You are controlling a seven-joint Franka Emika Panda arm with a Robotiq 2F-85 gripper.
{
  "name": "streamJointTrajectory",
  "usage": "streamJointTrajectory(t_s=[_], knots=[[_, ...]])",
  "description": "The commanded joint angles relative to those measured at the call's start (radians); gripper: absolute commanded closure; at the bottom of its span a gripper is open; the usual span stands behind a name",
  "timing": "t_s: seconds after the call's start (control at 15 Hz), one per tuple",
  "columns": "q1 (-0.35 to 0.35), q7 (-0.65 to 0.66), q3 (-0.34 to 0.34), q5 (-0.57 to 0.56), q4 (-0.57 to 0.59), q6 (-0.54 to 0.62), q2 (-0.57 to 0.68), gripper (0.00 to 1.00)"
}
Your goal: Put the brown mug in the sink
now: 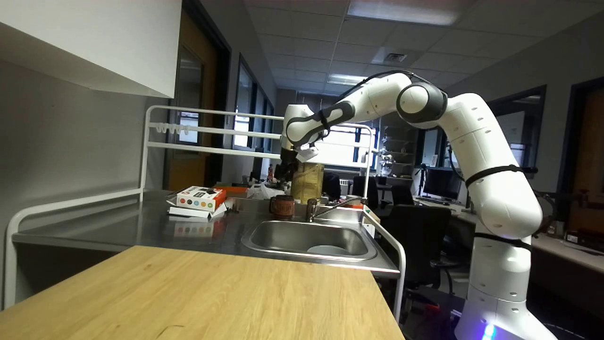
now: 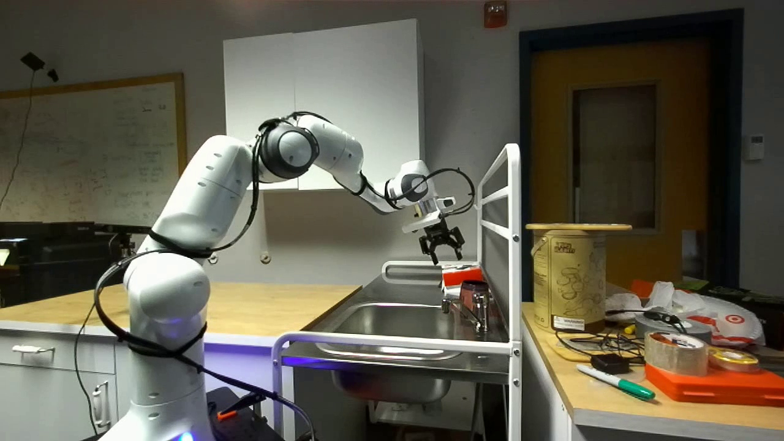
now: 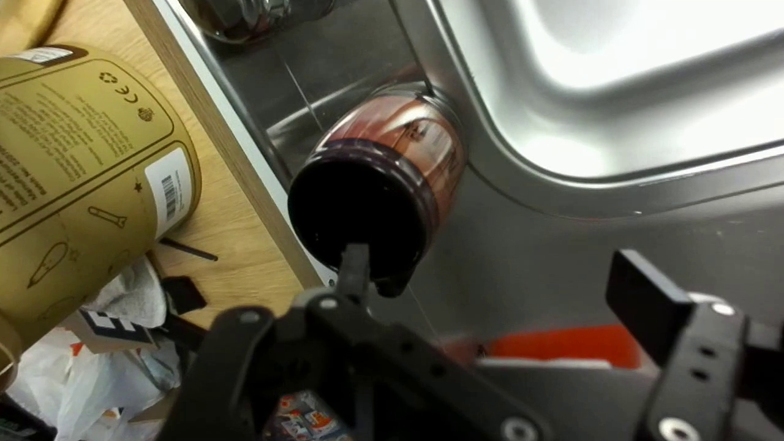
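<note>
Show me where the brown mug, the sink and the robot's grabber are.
Brown mug [image 3: 410, 141]: in the wrist view, on its printed outer side.
Sink [image 1: 302, 236]: in an exterior view, on its inner wall.
Gripper [image 2: 448, 260]: in an exterior view, midway between its spread fingertips.

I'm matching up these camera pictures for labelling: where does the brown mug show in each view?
In an exterior view: brown mug slightly left of and below centre.
In an exterior view: brown mug right of and below centre, partly behind the faucet.
Wrist view: brown mug near the centre, slightly up and left, mouth toward the camera.
Shared landmark: the sink, with the brown mug beside it in all three.
</note>
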Motion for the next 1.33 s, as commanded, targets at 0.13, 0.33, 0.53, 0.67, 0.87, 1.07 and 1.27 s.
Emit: streamJointTrajectory(t_s=[0.13, 0.33, 0.53, 0.67, 0.87, 1.07, 1.27], knots=[[-0.042, -0.104, 0.016, 0.094, 0.236, -0.101, 0.186, 0.00], [-0.058, -0.132, 0.021, 0.130, 0.323, -0.145, 0.258, 0.00], [-0.073, -0.150, 0.023, 0.156, 0.401, -0.189, 0.320, 0.00], [-0.082, -0.155, 0.023, 0.167, 0.451, -0.220, 0.360, 0.00], [-0.090, -0.156, 0.025, 0.179, 0.516, -0.265, 0.409, 0.00], [-0.090, -0.151, 0.022, 0.180, 0.568, -0.299, 0.450, 0.31], [-0.086, -0.146, 0.018, 0.174, 0.609, -0.330, 0.479, 0.46]])
